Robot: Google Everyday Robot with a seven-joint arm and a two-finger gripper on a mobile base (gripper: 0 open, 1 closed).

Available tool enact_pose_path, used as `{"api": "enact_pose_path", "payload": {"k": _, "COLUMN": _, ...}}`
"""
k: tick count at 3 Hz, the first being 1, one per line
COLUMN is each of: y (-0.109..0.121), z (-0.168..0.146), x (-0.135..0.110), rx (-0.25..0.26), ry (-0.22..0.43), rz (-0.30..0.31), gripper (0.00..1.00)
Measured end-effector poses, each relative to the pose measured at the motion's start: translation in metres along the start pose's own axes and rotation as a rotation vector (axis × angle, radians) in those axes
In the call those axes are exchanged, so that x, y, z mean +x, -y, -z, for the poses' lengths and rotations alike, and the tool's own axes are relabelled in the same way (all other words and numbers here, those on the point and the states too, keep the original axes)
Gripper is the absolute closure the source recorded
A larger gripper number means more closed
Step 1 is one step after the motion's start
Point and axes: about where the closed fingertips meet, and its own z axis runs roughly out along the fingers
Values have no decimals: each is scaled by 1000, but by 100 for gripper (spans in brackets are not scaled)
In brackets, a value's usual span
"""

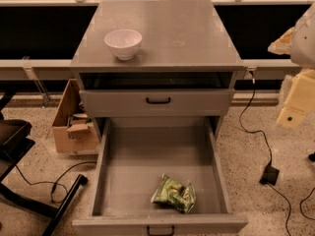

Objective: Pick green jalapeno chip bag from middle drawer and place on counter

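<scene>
There is one grey cabinet, and its flat top is the table [197, 38]. Under the top there is one closed drawer front [202, 103]. Below that, one middle drawer [147, 156] is pulled all the way out, and its grey floor shows.

On the floor to the left of the cabinet stands one brown cardboard box [63, 119] with some things inside it.

One claw [291, 113] shows at the right edge. It is pale yellow. It hangs beside the cabinet, over the floor, and is well apart from the drawer. It touches nothing. It is released.

One white bowl [123, 43] stands upright on the table, near the front left corner.

One green jalapeno chip bag [173, 194] lies flat and crumpled on the floor of the middle drawer. It is close to the front wall and a little right of the middle. Its long side runs mostly from left to right, a bit slanted, with the right end nearer the front wall.

There are two small black handles. One handle [158, 101] is on the closed drawer front, and the other handle [161, 230] is on the front of the open drawer.
</scene>
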Motion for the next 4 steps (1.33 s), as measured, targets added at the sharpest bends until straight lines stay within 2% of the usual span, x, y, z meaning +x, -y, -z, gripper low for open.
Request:
{"api": "enact_pose_path", "payload": {"k": 1, "y": -1, "z": -2, "x": -1, "rx": -1, "ry": 6, "rz": -3, "gripper": 0}}
{"api": "enact_pose_path", "payload": {"k": 2, "y": -8, "z": -32, "x": -8, "rx": -11, "ry": 76, "rz": -43, "gripper": 0}}
{"api": "enact_pose_path", "payload": {"k": 3, "y": -39, "z": -118, "x": -31, "rx": -79, "ry": 171, "rz": -129, "gripper": 0}}
{"api": "enact_pose_path", "payload": {"k": 4, "y": -50, "z": -185, "x": -48, "rx": -91, "ry": 197, "rz": -195, "gripper": 0}}
